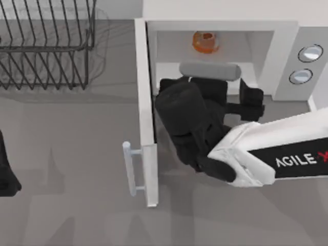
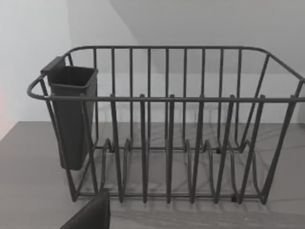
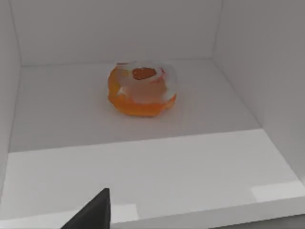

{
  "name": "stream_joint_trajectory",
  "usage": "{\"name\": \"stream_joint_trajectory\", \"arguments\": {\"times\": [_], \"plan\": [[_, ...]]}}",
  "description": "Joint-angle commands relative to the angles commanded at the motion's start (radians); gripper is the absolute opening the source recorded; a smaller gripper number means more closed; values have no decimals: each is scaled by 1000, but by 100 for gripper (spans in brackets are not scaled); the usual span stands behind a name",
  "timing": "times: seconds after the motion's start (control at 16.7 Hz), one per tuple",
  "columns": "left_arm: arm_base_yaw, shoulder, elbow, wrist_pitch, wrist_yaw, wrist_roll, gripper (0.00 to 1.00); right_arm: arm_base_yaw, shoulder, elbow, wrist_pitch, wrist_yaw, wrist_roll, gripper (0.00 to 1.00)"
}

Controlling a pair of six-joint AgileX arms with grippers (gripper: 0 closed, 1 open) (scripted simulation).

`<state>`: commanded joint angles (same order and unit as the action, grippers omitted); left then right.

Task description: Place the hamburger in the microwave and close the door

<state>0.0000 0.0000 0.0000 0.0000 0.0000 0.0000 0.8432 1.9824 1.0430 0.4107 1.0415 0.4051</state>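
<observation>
Your right tool [image 1: 205, 82] sits at the mouth of the microwave [image 1: 287, 36]; its opening you cannot tell. The hamburger [image 3: 141, 88] rests on the cavity floor just ahead of it, untouched. The door [image 1: 146, 118] stands open beside it. Your left arm [image 1: 6, 174] is parked by the rack [image 2: 167, 124].

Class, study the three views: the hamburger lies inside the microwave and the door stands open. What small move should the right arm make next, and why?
Probably draw the right end effector back out of the microwave. The hamburger rests free on the cavity floor, and the arm fills the opening, so the door cannot swing shut until it clears. The left arm is parked at the table's left edge.
</observation>
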Motion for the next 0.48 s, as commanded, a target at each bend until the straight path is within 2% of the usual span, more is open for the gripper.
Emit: {"name": "stream_joint_trajectory", "arguments": {"times": [0.18, 0.48], "plan": [[0, 0, 0, 0, 0, 0, 100, 0, -76, 27, -85, 0, 0, 100], [0, 0, 0, 0, 0, 0, 100, 0, -80, 28, -88, 1, 0, 100]]}}
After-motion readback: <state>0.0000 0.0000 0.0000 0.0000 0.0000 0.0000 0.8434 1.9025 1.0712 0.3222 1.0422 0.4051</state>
